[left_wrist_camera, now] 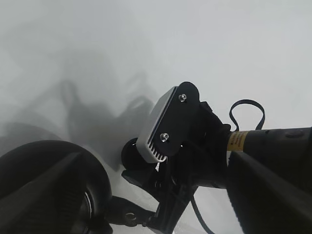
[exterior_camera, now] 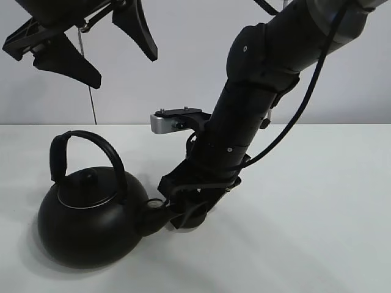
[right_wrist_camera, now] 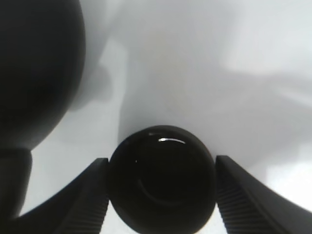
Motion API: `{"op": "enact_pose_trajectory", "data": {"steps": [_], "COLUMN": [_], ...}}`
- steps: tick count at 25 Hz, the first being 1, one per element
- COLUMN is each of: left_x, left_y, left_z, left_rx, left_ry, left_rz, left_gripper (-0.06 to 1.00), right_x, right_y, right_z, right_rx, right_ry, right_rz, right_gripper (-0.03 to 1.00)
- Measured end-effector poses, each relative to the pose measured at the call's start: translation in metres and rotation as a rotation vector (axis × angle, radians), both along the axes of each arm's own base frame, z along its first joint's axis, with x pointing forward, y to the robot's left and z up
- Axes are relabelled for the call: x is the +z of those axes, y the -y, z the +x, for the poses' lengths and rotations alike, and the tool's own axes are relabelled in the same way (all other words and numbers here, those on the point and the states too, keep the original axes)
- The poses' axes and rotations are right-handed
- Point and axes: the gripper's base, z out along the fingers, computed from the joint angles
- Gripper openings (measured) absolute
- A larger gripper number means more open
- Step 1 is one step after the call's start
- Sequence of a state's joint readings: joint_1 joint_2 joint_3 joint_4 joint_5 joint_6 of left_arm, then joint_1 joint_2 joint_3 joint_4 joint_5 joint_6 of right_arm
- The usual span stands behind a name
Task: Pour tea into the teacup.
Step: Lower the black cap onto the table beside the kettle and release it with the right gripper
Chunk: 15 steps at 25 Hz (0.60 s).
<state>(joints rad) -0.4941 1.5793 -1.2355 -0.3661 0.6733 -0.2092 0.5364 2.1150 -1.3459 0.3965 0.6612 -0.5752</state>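
Observation:
The teacup [right_wrist_camera: 161, 178], small, round and matte black, stands on the white table between my right gripper's [right_wrist_camera: 161, 195] two fingers, which touch its sides. In the exterior high view the right gripper [exterior_camera: 183, 215] reaches across the middle and hides most of the teacup [exterior_camera: 197, 220], which sits right beside the spout of the large black kettle [exterior_camera: 88, 217]. The kettle stands upright at the front left with its arched handle up. My left gripper [exterior_camera: 122, 68] hangs open and empty high above the kettle. The left wrist view shows the teacup [left_wrist_camera: 129, 155] and kettle [left_wrist_camera: 97, 185] from above.
The white table [exterior_camera: 317, 213] stretches to the right of the arm, with a pale wall behind it. The right arm's wrist camera bracket [exterior_camera: 174, 122] juts out above the cup. A thin cable [exterior_camera: 91, 104] hangs at the back left.

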Motion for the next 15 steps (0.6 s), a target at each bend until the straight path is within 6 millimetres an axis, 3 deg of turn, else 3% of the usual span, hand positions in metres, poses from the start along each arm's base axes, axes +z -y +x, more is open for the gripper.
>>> {"op": "enact_pose_trajectory", "data": {"steps": [15], "left_x": [0.0], "left_y": [0.0], "left_z": [0.0], "left_rx": [0.0], "left_ry": [0.0], "left_rz": [0.0], "left_gripper": [0.57], "right_x": [0.0014], "right_y": [-0.0001], "right_z": [0.0012], "right_rx": [-0.126], "right_ry": [-0.054], "right_rz": [0.049], "right_gripper": [0.43]}}
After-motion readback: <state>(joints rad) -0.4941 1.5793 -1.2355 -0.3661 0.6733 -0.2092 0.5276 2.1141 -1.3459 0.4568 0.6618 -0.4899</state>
